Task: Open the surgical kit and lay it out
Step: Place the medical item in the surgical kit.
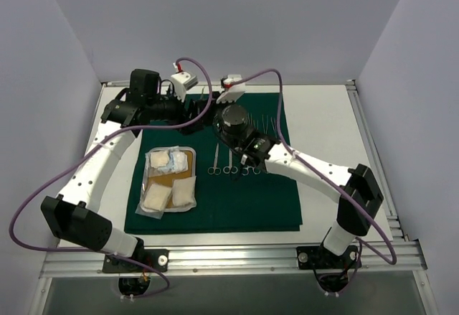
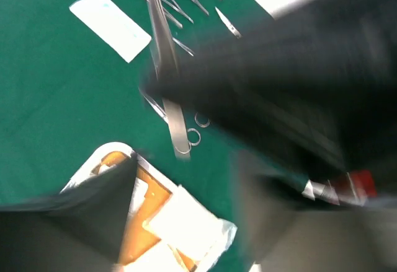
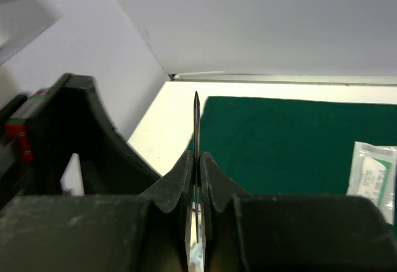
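Cloth of dark green, matte and nearly flat, lies spread over the white surface and carries the whole kit. On its left part sits the rectangular steel tray, round-cornered and lined in tan, with soft, crinkled white gauze packets piled over the liner and its edges. Beside the tray, toward the middle of the cloth, a row of slim steel scissors and forceps lies with the ring handles nearest the arm bases. A flat white sealed packet rests farther back on the cloth. The right gripper is above the far middle of the cloth, its black fingers clenched on a thin steel instrument that stands upright, seen edge-on, tapering to a sharp tip. The left gripper hangs close beside it; in the blurred left wrist view its dark fingers look spread, with nothing between them.
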Available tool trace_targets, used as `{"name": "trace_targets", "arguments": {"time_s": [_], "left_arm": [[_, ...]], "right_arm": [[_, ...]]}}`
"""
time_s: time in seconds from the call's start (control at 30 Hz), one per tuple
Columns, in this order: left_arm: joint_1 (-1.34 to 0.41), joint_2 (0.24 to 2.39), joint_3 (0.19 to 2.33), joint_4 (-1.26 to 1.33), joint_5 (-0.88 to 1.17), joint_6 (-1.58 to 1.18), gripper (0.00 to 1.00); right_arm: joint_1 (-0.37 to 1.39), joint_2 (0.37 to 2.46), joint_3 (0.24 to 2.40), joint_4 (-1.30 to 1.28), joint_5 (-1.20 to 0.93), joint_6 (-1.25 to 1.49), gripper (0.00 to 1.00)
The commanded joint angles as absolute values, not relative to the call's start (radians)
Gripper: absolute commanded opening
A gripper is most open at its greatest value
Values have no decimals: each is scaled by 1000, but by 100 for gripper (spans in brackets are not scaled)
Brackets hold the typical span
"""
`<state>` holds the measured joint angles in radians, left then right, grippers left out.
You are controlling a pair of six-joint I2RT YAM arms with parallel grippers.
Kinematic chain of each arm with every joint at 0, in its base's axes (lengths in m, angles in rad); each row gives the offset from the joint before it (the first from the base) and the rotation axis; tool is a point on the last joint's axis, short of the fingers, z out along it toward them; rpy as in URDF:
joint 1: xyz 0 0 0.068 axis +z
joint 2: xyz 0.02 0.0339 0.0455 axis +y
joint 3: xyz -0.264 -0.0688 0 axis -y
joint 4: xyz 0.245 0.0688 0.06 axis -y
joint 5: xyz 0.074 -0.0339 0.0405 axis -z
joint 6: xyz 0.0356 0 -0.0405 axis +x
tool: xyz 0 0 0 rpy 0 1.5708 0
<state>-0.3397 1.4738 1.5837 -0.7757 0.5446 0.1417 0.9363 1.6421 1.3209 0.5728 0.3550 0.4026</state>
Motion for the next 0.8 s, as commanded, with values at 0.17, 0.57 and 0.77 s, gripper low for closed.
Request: {"name": "trace_targets", "arguments": {"time_s": [0.17,0.57,0.77], "left_arm": [[-296,1448,1618,-957,283,215,93],[-80,1433,1503,-976,268,256,93],[-64,1442,1480,-968,304,255,93]], "right_arm": [[683,1834,1638,63,258,380,0],[539,2173,1859,-225,166,338,0],[522,2230,1884,-199,150,336,0]]}}
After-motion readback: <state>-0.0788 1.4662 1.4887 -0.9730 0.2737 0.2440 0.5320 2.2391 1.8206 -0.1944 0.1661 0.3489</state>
